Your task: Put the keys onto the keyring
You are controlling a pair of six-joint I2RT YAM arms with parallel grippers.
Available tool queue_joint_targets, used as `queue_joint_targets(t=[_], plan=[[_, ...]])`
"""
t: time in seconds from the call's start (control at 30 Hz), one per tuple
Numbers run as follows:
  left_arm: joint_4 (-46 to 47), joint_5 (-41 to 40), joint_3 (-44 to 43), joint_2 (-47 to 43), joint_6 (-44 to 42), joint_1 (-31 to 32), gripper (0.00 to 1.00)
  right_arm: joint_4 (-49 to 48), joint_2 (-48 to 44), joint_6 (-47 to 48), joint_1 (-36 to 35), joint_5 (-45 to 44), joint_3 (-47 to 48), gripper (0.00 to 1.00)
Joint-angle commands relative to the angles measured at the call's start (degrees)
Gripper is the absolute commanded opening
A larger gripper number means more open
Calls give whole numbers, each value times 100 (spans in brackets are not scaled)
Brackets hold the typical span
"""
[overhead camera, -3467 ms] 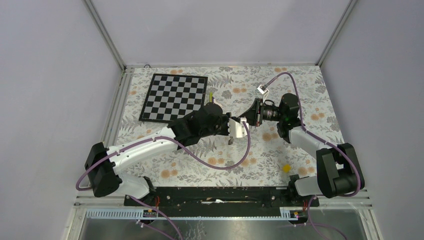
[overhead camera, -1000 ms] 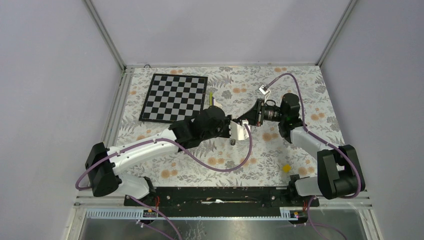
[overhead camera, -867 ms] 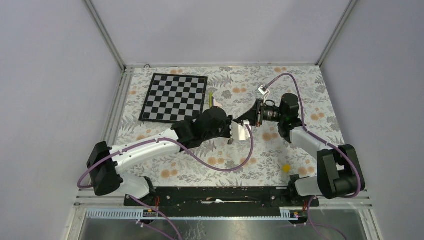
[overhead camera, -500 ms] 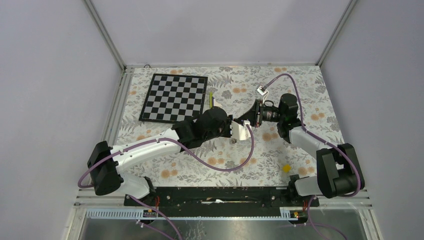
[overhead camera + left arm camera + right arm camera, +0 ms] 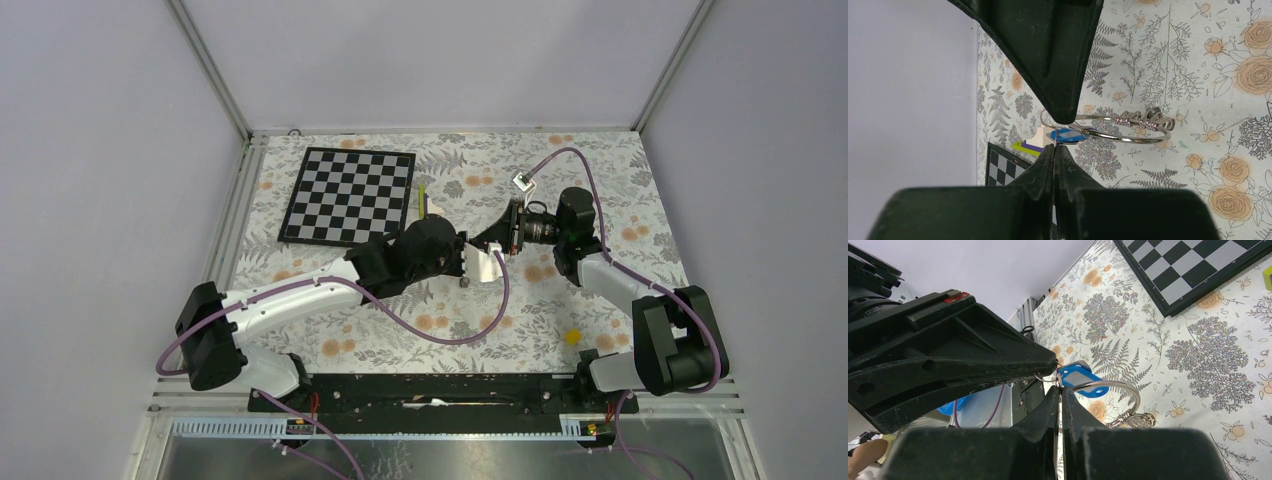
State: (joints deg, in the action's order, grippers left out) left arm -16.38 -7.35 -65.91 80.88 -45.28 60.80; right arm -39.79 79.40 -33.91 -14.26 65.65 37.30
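My two grippers meet tip to tip above the middle of the table. In the left wrist view my left gripper (image 5: 1054, 146) is shut on a thin metal edge of the blue-headed key (image 5: 1066, 135). The right gripper's dark fingers (image 5: 1060, 75) come in from above. In the right wrist view my right gripper (image 5: 1059, 388) is shut on the wire of the silvery keyring (image 5: 1128, 390). The keyring's fan of small metal pieces (image 5: 1137, 419) hangs to the right. The blue key (image 5: 1078, 378) lies against the ring. I cannot make out the black-headed key.
A checkerboard mat (image 5: 348, 195) lies at the far left of the flowered tablecloth (image 5: 560, 300). A small green, purple and white piece (image 5: 424, 199) sits beside it. A small yellow block (image 5: 572, 337) lies near right. A tiny dark item (image 5: 464, 283) shows just below the grippers.
The left arm has barely moved. Both grippers stay shut and joined at the ring.
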Motion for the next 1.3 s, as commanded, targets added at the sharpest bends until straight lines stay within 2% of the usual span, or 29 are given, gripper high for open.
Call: queue_joint_targets(t=[0.0, 1.27], plan=[[256, -106, -175, 24, -77, 44, 0, -319, -12, -17, -56, 155, 89, 0], [264, -117, -211, 59, -41, 57, 0, -401, 59, 17, -179, 326, 98, 0]])
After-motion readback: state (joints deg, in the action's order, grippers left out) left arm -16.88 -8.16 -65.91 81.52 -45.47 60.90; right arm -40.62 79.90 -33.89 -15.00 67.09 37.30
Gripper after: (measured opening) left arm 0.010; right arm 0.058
